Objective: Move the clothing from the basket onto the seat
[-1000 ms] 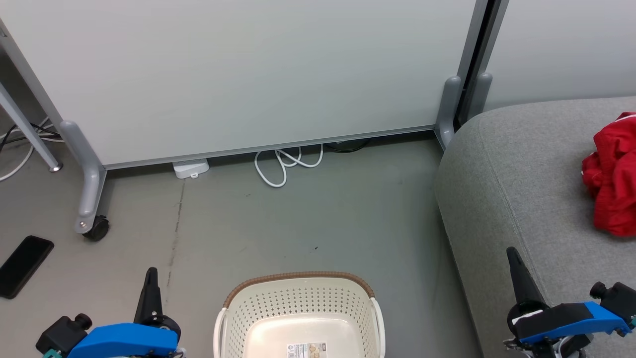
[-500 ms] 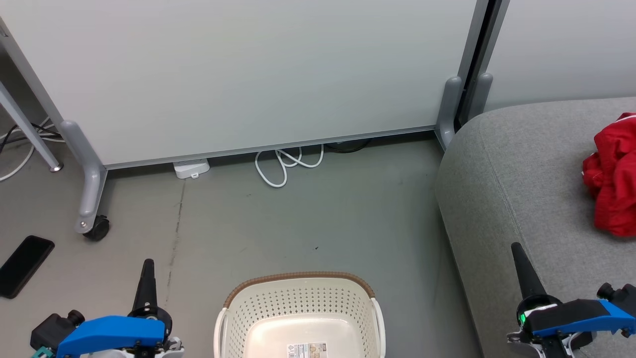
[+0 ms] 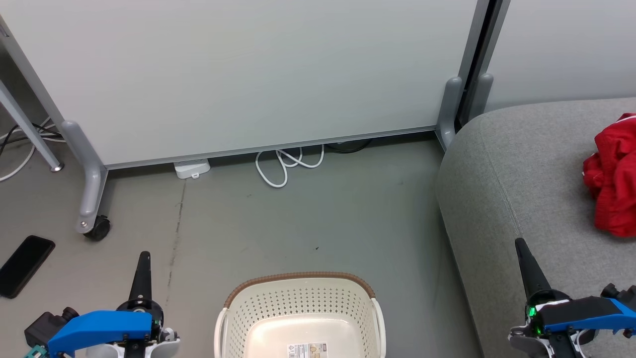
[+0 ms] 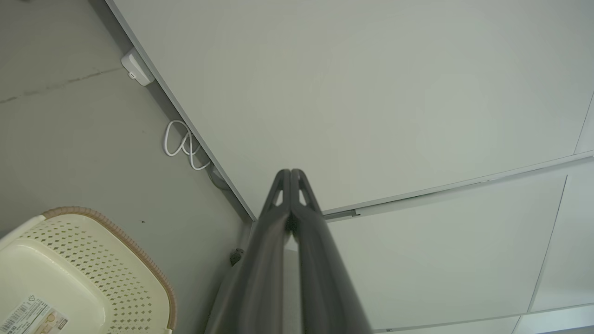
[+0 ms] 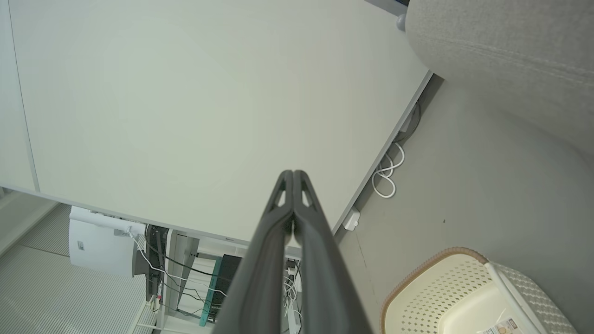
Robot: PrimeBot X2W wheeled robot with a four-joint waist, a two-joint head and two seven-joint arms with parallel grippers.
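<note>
Cream perforated plastic basket (image 3: 298, 298) sits empty, red fabric clothing (image 3: 613, 184) on grey woven seat (image 3: 516, 174); left tool (image 3: 143, 256) and right tool (image 3: 520, 244) clenched, empty; transfer not yet done, pick remaining.

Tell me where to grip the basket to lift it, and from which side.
Grip the basket by its white right handle, coming from above with the right gripper, opened first: the handle is a thin bar standing off the perforated wall; the wall looks too broad.

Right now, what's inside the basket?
Inside the basket, the visible floor is bare except a printed label; its near end is out of frame. The clothing lies on the seat.
</note>
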